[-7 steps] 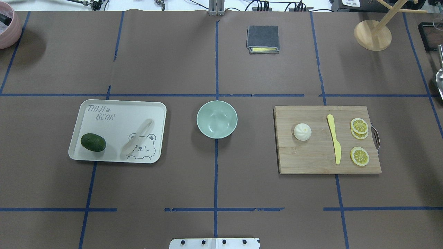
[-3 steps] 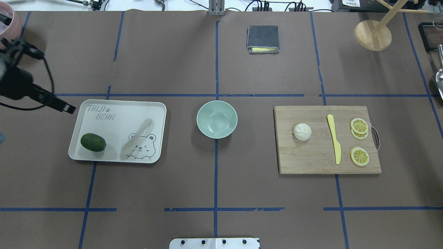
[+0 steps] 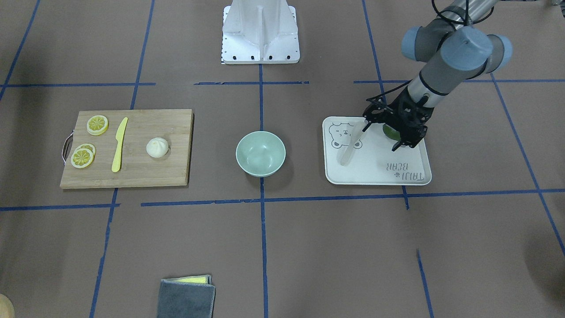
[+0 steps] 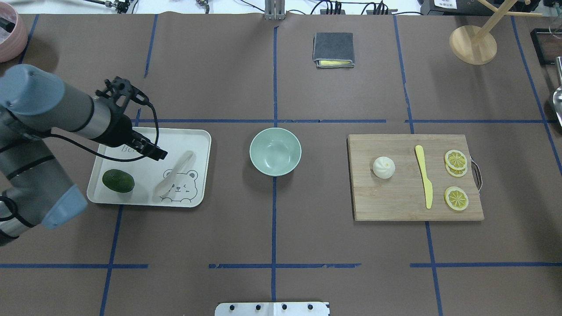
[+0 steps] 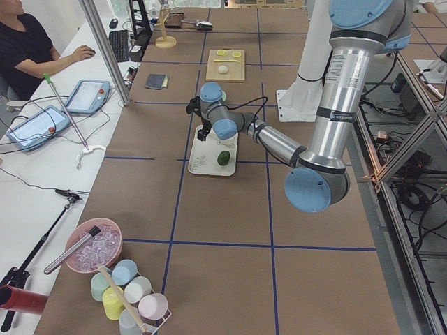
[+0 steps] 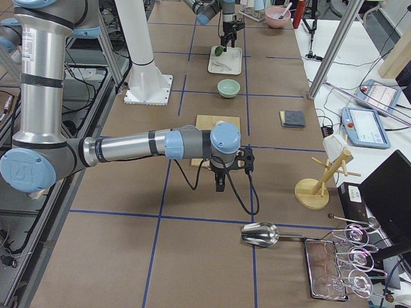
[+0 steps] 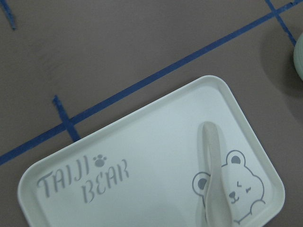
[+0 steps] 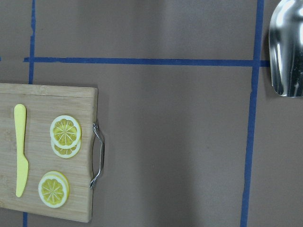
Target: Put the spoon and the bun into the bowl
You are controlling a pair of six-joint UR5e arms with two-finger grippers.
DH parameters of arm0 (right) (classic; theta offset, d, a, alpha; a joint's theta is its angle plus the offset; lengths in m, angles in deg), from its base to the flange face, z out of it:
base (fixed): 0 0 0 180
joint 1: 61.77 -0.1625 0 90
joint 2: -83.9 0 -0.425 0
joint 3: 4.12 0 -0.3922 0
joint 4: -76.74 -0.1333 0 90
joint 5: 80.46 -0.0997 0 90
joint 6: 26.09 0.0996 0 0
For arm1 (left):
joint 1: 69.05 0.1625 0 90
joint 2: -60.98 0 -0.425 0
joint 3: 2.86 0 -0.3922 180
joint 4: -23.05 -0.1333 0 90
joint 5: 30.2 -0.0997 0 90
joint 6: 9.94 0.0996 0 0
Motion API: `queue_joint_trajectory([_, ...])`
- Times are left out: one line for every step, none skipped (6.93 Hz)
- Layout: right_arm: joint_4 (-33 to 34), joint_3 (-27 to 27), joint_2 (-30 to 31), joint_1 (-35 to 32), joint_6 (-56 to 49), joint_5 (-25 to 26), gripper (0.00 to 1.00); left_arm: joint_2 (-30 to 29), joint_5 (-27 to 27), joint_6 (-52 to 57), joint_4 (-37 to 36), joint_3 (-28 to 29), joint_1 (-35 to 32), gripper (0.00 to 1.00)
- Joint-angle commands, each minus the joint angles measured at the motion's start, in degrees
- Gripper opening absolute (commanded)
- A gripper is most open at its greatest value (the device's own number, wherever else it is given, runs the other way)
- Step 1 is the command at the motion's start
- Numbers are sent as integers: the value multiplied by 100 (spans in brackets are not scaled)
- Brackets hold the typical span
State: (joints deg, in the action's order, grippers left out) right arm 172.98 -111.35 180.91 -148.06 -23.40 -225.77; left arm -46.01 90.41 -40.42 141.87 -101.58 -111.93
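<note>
The off-white spoon lies slanted on the white bear-print tray at the left, its scoop over the bear. It fills the lower right of the left wrist view. The white bun sits on the wooden board at the right. The mint bowl stands empty between them. My left gripper hangs above the tray, just left of the spoon, and in the front view its fingers look spread and empty. My right gripper hovers beyond the board's handle end; it is open and empty.
A dark green avocado lies on the tray's near left. A yellow knife and lemon slices share the board. A folded grey cloth, a wooden stand and a metal scoop sit farther off.
My left arm has come in from the left edge and moved right, over the tray's far left part. The spoon, bun and bowl have not moved.
</note>
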Motion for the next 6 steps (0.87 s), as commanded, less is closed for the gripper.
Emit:
queue_joint_trajectory([1,0,2,164,21,-50,100,-278,-152,16,0,388,463,99])
queue_joint_trajectory([1,-17,2,287,12,-50,100,-287,-456,25,-9,450,543,98])
queue_joint_trajectory([1,-52,2,436,-5,-6,100,-278,-651,51,-18,450,579,96])
queue_joint_trajectory([1,-61,2,438,-5,3,100,-269,-653,51,-26,459,597,93])
queue_joint_trajectory([1,-61,2,446,3,12,100,-278,-653,51,-35,476,597,86])
queue_joint_trajectory([1,-53,11,447,4,20,100,-286,-662,60,-26,564,597,85])
